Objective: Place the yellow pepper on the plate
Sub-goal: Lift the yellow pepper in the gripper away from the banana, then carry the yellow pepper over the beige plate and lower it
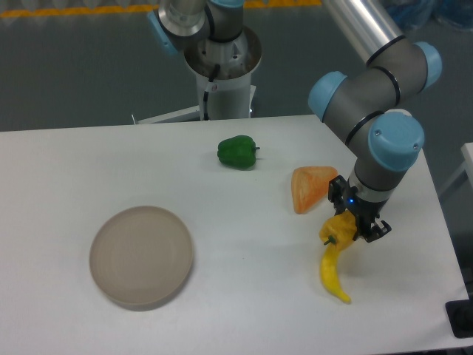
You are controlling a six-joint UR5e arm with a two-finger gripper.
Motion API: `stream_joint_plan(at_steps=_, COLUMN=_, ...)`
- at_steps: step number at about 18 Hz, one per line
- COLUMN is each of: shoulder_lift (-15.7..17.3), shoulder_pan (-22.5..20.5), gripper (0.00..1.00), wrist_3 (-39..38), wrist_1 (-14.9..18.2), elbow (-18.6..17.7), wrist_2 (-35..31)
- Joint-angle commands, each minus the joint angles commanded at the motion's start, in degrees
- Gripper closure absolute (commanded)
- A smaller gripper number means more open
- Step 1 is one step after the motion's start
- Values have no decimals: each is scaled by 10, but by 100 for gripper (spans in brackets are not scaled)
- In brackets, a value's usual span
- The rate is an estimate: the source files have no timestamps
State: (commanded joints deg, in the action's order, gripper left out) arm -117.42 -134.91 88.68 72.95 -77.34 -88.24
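Observation:
The yellow pepper [337,231] is small and yellow-orange, at the right side of the table, between the fingers of my gripper [355,226]. The jaws are closed on it from above. It hangs above the table, though how far above I cannot tell. The plate [142,256] is a round beige-grey disc at the front left of the table, far from the gripper, with nothing on it.
A long yellow banana [333,275] lies below the pepper, its upper end hidden beneath it. An orange wedge [310,188] lies just left of the gripper. A green bell pepper [237,152] sits at the back middle. The table's right edge is close.

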Motion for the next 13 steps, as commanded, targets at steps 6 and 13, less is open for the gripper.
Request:
stream_joint_plan(at_steps=6, shoulder_lift=-11, shoulder_pan=14, gripper=97, wrist_3=-46, wrist_1=1, elbow=25, wrist_2=3)
stream_joint_plan(at_steps=13, shoulder_lift=-2, shoulder_pan=162, gripper=96, wrist_3=-280, wrist_1=-2, elbow=14, wrist_2=18)
